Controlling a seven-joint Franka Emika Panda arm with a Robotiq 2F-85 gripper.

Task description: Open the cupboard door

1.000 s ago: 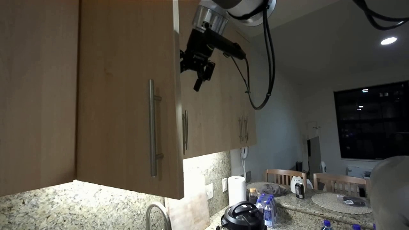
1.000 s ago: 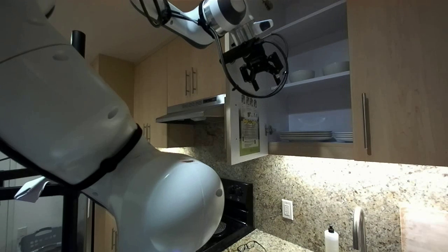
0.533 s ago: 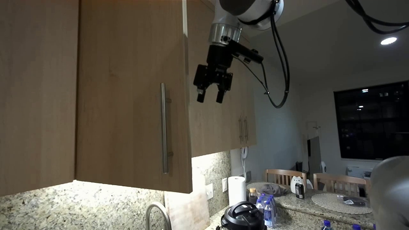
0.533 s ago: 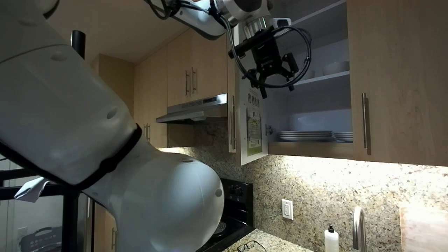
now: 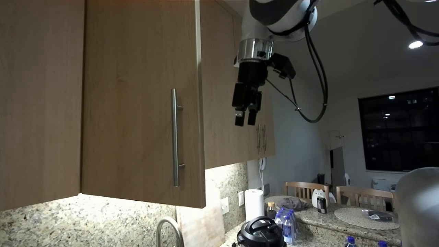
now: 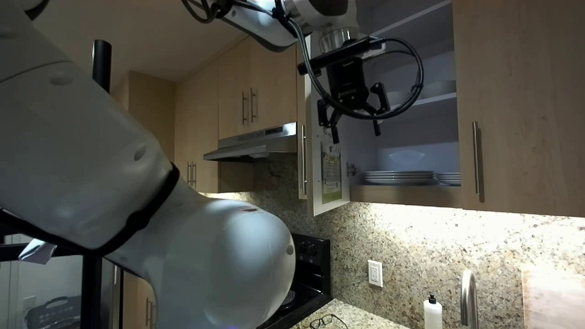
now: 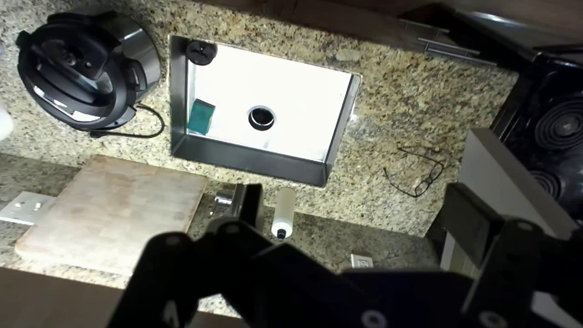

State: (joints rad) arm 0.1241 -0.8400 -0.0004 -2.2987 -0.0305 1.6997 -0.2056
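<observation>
Hanging on the inner side of the cupboard door (image 5: 137,103), my gripper (image 6: 356,131) is spread wide with nothing in its grasp, while the door stands swung well out from the cabinet (image 6: 404,193). I judge it a stiff, flat panel with some weight, yet easy to turn on its hinge (image 6: 352,169). To pull, I'd hook the slim metal bar handle (image 5: 175,137); to push wider, I'd press the inner face (image 6: 318,196) near the free edge.
</observation>
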